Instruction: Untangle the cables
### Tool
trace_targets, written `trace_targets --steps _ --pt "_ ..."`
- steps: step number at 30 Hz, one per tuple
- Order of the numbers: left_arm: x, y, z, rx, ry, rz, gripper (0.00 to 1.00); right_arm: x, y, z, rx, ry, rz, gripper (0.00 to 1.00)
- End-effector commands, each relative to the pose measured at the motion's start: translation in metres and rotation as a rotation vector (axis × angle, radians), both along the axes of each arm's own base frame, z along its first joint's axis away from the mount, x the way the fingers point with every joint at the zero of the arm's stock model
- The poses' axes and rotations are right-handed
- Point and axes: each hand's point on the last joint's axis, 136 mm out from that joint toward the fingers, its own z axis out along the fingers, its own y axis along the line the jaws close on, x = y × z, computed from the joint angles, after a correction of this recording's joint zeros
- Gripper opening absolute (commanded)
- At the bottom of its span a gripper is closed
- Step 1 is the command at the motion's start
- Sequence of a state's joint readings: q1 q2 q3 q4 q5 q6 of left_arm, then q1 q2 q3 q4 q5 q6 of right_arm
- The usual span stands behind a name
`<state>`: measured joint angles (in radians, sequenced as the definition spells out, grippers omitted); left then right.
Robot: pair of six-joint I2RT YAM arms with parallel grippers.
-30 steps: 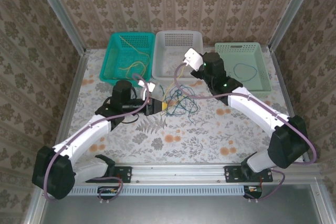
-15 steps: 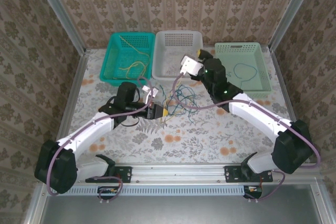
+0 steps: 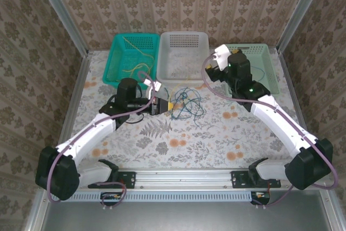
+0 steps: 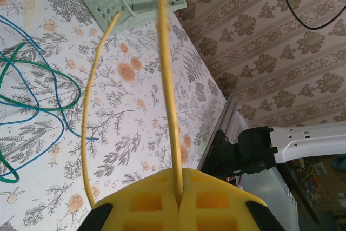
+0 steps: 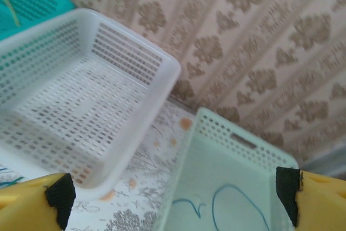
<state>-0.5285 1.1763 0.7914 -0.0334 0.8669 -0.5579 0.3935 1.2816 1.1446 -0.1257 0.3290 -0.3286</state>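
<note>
The cables lie as a loose tangle of blue and green strands [image 3: 187,104] on the flowered table, between the arms. My left gripper [image 3: 166,106] sits at the tangle's left edge. In the left wrist view it [image 4: 180,179] is shut on a yellow cable [image 4: 167,79], which rises straight up from between the yellow pads. A second yellow strand [image 4: 89,123] curves beside it, with blue and green strands [image 4: 38,93] lying to the left. My right gripper [image 3: 218,63] hangs raised over the gap between the white and pale green baskets. It [image 5: 173,204] stands open and holds nothing.
Three baskets line the back: a teal one [image 3: 115,52] with yellow strands [image 3: 135,70], a white one [image 3: 184,36] [image 5: 157,68], and a pale green one [image 3: 273,77] [image 5: 238,133] holding a blue strand [image 5: 238,204]. Patterned walls close three sides.
My right gripper has opened, letting go of the strands it was lifting, and swung right toward the pale green basket. The tangle has settled back on the table. The left grip has held.
</note>
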Motion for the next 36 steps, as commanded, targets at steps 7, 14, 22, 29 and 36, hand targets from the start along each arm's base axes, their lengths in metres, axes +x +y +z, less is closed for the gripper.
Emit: trace_targets --steps 7,14,22,29,36 --pt "0.008 0.006 0.028 -0.047 -0.057 0.051 0.05 -0.056 0.044 0.012 0.176 -0.014 0.327 0.92" --pt "0.027 -0.001 0.033 -0.084 -0.018 0.075 0.05 -0.11 0.121 -0.042 -0.066 0.043 0.639 0.91" --pt "0.031 -0.005 0.039 -0.098 -0.015 0.075 0.04 -0.122 0.182 -0.077 -0.185 0.057 0.769 0.92" --pt "0.031 -0.009 0.042 -0.125 -0.007 0.069 0.05 -0.112 0.213 -0.091 -0.195 0.053 0.802 0.92" --pt "0.031 -0.011 0.044 -0.134 -0.01 0.063 0.05 -0.097 0.23 -0.102 -0.187 0.077 0.799 0.78"
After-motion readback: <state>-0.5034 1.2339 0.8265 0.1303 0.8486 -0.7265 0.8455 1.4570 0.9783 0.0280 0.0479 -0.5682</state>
